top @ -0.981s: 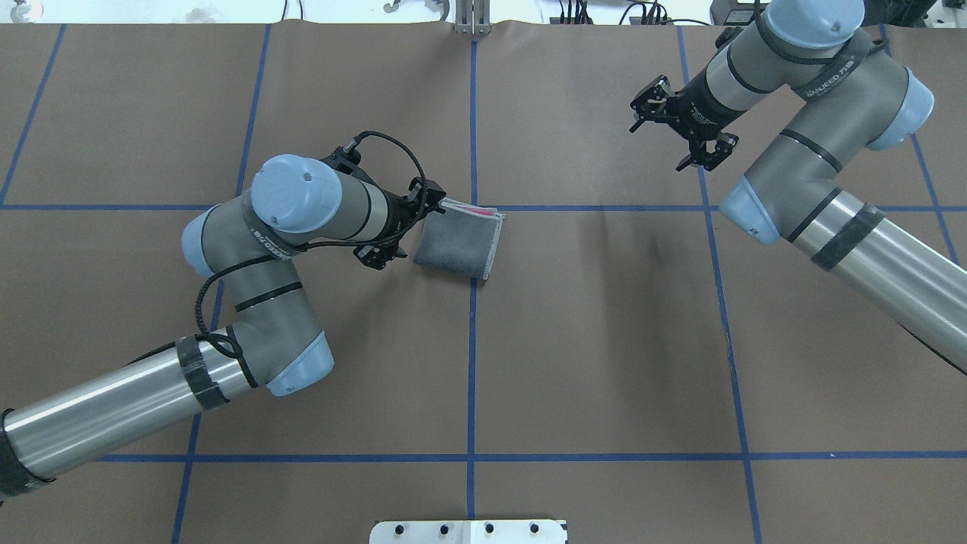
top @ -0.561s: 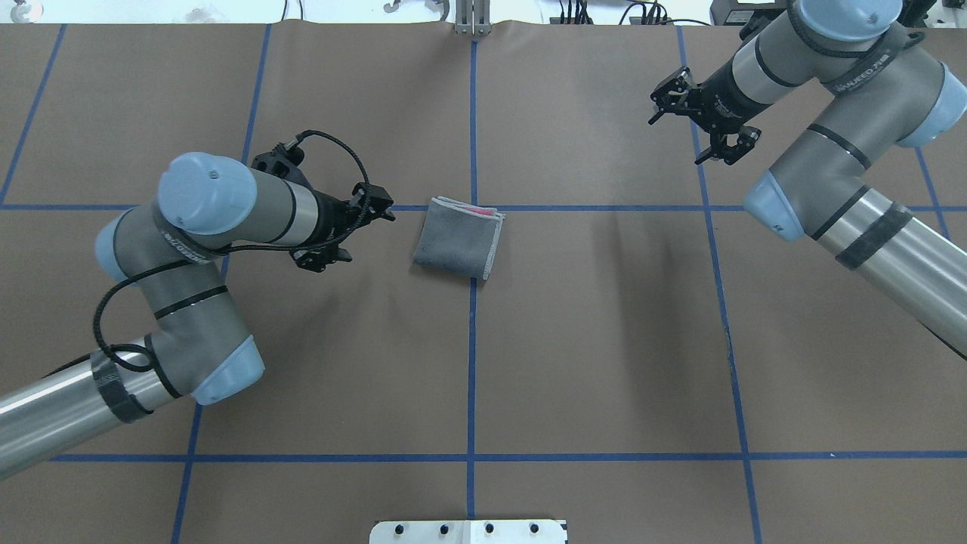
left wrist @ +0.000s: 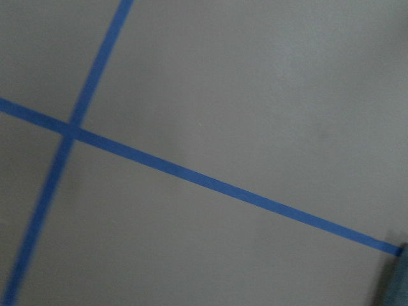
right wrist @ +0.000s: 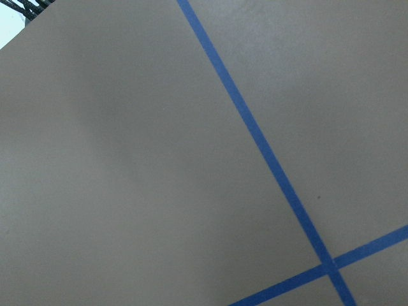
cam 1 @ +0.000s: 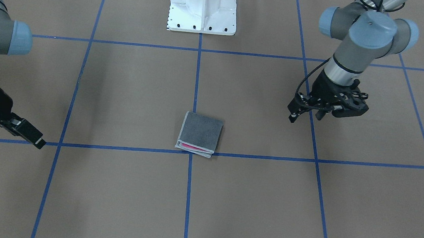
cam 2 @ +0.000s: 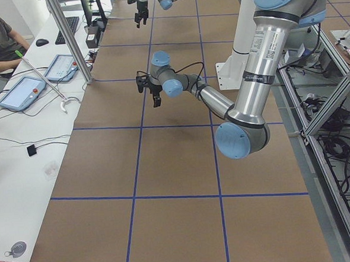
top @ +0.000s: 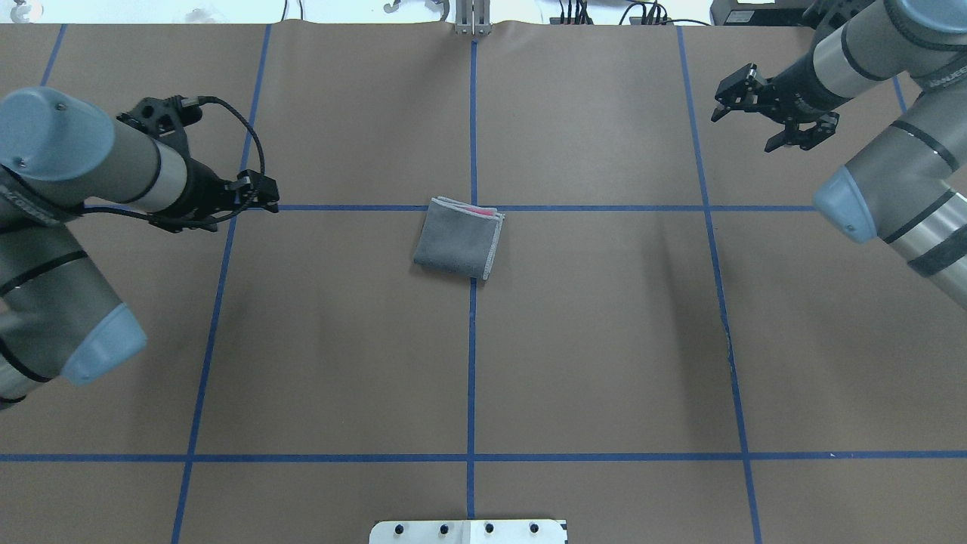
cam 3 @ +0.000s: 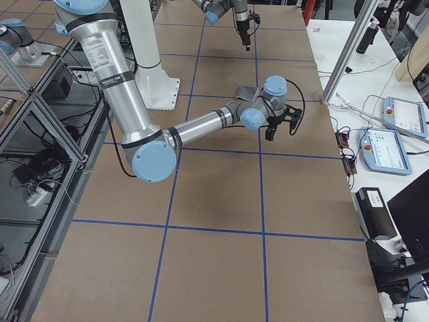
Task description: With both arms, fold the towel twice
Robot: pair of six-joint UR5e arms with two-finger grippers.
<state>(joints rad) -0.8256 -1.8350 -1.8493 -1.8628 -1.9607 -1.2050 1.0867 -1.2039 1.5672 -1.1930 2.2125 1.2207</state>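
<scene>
The small square terry towel (top: 457, 240), folded dark grey side out at the middle of the counter, hides its pink face except for a sliver along the side towards the operators' edge. In the front-facing view the picture's edge cuts off the right arm's black two-finger gripper (top: 741, 133), near the corner on the operators' side, and only one finger (cam 1: 26, 133) shows. The left wrist view is blurred, and a dark patch (left wrist: 398, 280) in its lower right corner is cropped and cannot be identified. The white pedestal base (top: 468, 531) at the robot's edge is cropped in the overhead view.
</scene>
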